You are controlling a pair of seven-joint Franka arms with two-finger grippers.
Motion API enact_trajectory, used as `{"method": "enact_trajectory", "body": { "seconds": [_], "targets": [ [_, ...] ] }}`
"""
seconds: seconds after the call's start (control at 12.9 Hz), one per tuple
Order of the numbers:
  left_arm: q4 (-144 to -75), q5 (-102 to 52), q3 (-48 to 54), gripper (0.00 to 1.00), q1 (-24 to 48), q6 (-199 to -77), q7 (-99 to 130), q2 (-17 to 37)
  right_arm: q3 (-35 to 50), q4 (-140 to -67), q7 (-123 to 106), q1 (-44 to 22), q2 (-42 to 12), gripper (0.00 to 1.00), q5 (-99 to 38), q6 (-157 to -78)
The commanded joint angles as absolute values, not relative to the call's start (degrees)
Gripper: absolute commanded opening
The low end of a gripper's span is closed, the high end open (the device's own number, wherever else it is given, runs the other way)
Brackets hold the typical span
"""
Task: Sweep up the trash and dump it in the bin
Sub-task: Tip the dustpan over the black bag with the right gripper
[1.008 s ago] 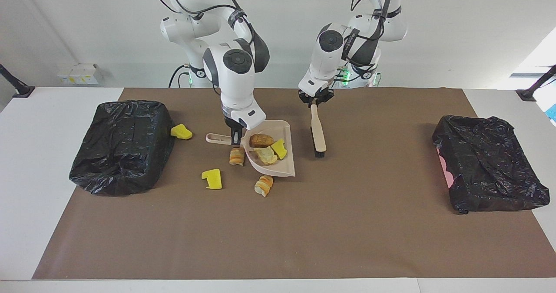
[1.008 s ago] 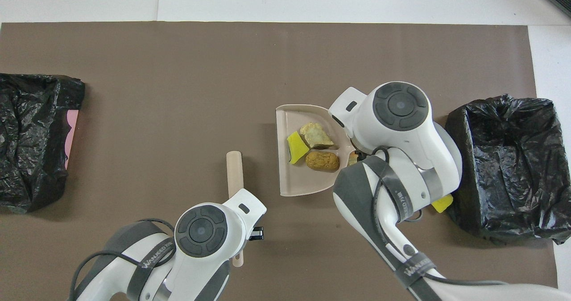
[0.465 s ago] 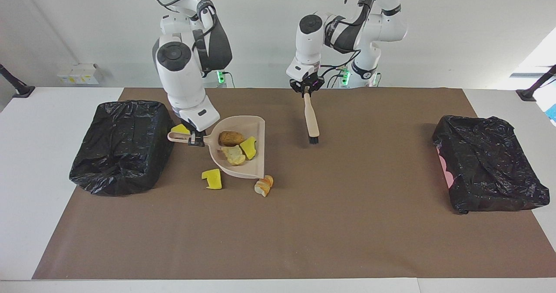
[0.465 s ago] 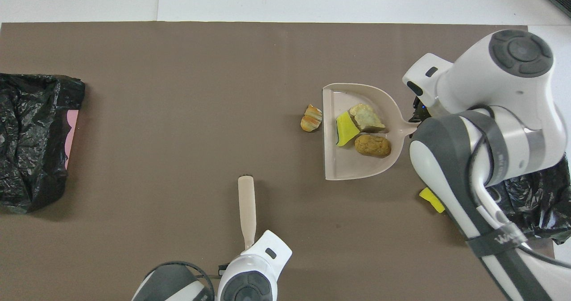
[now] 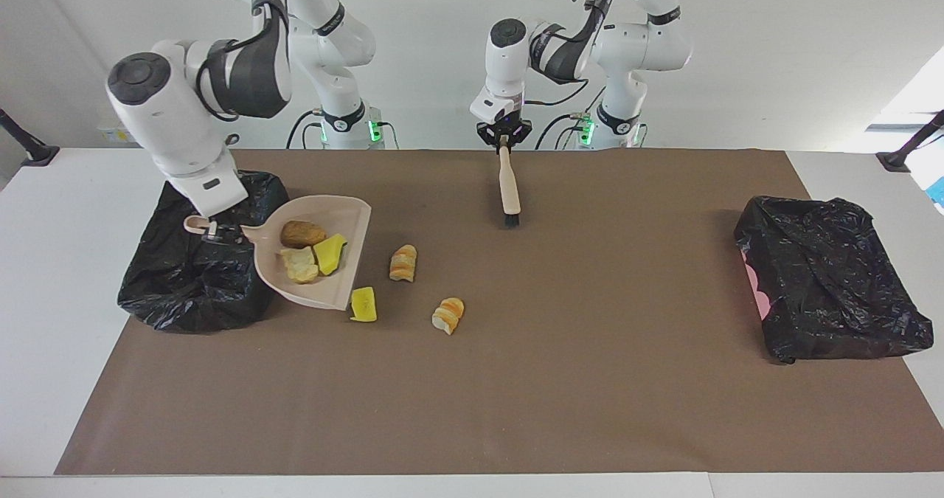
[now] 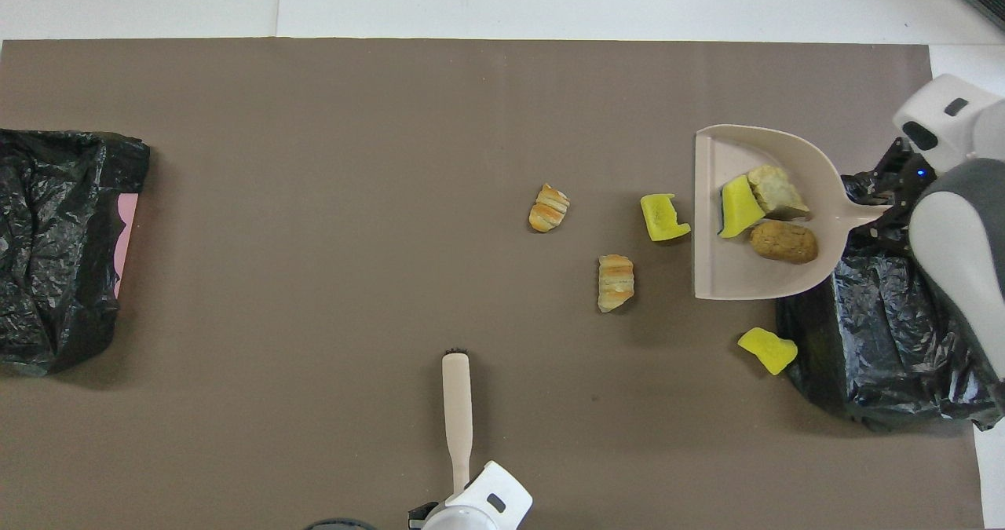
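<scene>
The right end effector (image 5: 214, 232) is clamped on the handle of the beige dustpan (image 5: 346, 221), which it holds up level at the edge of the black-lined bin (image 5: 184, 299) at the right arm's end of the worktop (image 5: 590, 372). The handle is over the bin and the open lip points toward the middle. Three pieces of trash ride in the pan: a brown nugget (image 5: 302, 233), a pale crumbly lump (image 5: 299, 264) and a yellow foam chunk (image 5: 330, 254).

Four pieces lie loose on the worktop. A second yellow chunk (image 5: 363, 305) sits just by the pan's lip. One striped bread-like piece (image 5: 403, 263) lies near it, and another striped piece (image 5: 448, 314) lies farther from the robots. A third yellow chunk (image 6: 768, 349) rests against the bin's corner, nearer to the robots.

The left end effector (image 5: 504, 138) is closed on the handle end of the brush (image 5: 507, 188), which hangs bristles down over the near middle of the worktop. A second bin (image 5: 826, 284) sits at the left arm's end.

The scraps look light, soft and dry, so they should roll or slide at a small tilt. The lump may shed crumbs. None needs gripping: the rigid pan is best held at its handle and tipped gently, lip last, so nothing spills short of the bin
</scene>
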State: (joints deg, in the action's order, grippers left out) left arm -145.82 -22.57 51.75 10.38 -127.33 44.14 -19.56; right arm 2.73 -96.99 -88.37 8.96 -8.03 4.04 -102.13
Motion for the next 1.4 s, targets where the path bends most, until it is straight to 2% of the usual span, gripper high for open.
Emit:
{"method": "enact_trajectory", "body": {
  "seconds": [0.0,0.16,0.39,0.7,0.85,1.16,1.32],
  "targets": [
    [-147.74,-24.43,51.15,0.02,11.43,-128.85,43.16,-21.8,3.34,-97.21,-93.94,13.87,-6.94,0.0,6.32,-101.16],
    [-147.66,-26.09,51.07,0.03,11.34,-128.76,42.02,-21.27,3.34,-97.38,-98.5,17.65,-6.68,0.0,7.73,-101.77],
    [-147.4,-27.94,50.89,0.14,10.73,-127.27,37.97,-21.01,3.34,-97.38,-102.39,21.7,-6.42,0.0,15.7,-102.83],
    [-146.08,-28.56,50.71,0.68,9.67,-124.99,38.32,-19.87,3.34,-98.34,-101.34,22.41,-6.07,0.0,29.59,-104.67],
    [-144.76,-28.39,50.36,1.0,9.41,-124.28,37.88,-18.56,3.6,-101.14,-97.76,21.54,-4.4,0.0,35.57,-105.2],
    [-139.24,-22.0,45.38,1.0,8.52,-124.19,35.51,-13.02,3.69,-113.26,-81.69,15.83,3.06,0.0,45.51,-106.26],
    [-133.45,-14.63,41.24,1.0,9.05,-122.01,35.51,-7.68,3.69,-115.66,-79.46,14.85,4.74,0.0,46.67,-105.65]
  ]
}}
